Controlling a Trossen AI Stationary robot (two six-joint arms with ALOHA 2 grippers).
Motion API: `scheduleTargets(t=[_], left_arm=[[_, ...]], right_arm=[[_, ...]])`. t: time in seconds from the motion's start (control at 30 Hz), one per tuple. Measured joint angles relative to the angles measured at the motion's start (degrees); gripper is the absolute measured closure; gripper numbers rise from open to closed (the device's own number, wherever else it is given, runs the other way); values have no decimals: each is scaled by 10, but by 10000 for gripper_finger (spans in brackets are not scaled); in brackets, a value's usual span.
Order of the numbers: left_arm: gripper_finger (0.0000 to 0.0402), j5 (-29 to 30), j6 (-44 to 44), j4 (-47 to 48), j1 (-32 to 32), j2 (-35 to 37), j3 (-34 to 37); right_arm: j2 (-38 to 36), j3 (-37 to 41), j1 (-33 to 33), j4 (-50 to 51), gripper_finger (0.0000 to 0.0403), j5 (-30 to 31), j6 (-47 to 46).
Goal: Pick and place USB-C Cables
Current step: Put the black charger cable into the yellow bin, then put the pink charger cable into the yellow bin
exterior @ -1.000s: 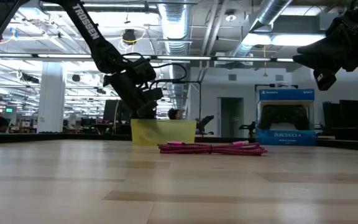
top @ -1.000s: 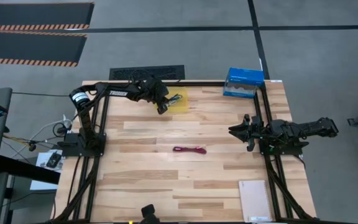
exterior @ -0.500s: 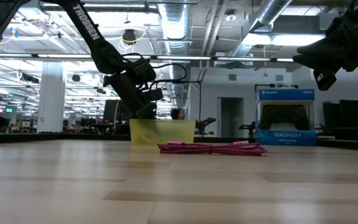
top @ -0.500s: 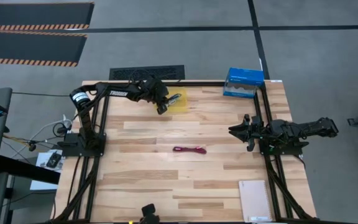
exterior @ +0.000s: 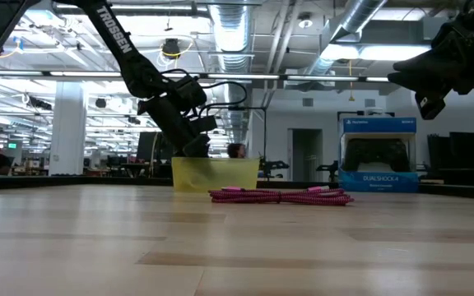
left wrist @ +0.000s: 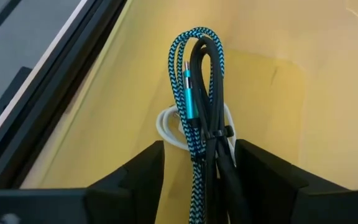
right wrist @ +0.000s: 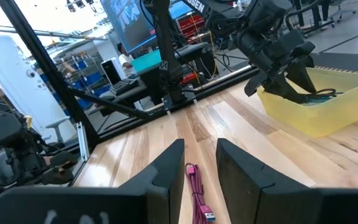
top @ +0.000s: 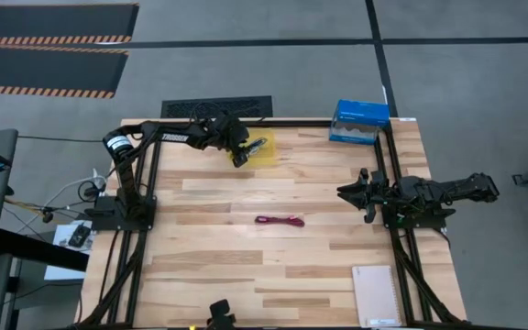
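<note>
The left gripper (left wrist: 199, 165) hangs inside the yellow bin (top: 266, 148) at the table's far edge, its fingers parted around the teal cable (left wrist: 185, 87) and black cable (left wrist: 209, 93); whether they still pinch either is hard to tell. A white cable (left wrist: 166, 127) lies beneath those 2. The magenta-red cable (top: 280, 220) lies mid-table. The right gripper (top: 348, 192) waits at the right side, fingers spread, holding nothing.
</note>
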State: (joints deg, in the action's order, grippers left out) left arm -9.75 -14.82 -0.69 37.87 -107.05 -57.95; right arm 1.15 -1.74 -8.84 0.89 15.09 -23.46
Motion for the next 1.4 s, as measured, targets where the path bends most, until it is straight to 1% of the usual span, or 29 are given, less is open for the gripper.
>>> scheduleTargets(t=[0.17,0.27,0.43,0.7,0.87,1.2,1.27,1.4], left_arm=[[216,-1,5,4,0,0,-10],[216,-1,8,11,-1,0,-30],[216,-16,7,58,-3,0,-77],[216,-20,-13,169,-19,1,-178],[217,-20,-11,203,-39,1,-257],[217,-20,-3,204,-81,1,-395],[217,-20,-3,194,-90,2,-407],[217,-20,5,158,-108,2,-408]], right_arm=[[0,0,0,0,284,0,0],[0,0,0,0,284,0,0],[0,0,0,0,284,0,0],[0,0,0,0,284,0,0],[0,0,0,0,284,0,0],[0,0,0,0,284,0,-1],[0,0,0,0,284,0,-1],[0,0,0,0,284,0,-1]])
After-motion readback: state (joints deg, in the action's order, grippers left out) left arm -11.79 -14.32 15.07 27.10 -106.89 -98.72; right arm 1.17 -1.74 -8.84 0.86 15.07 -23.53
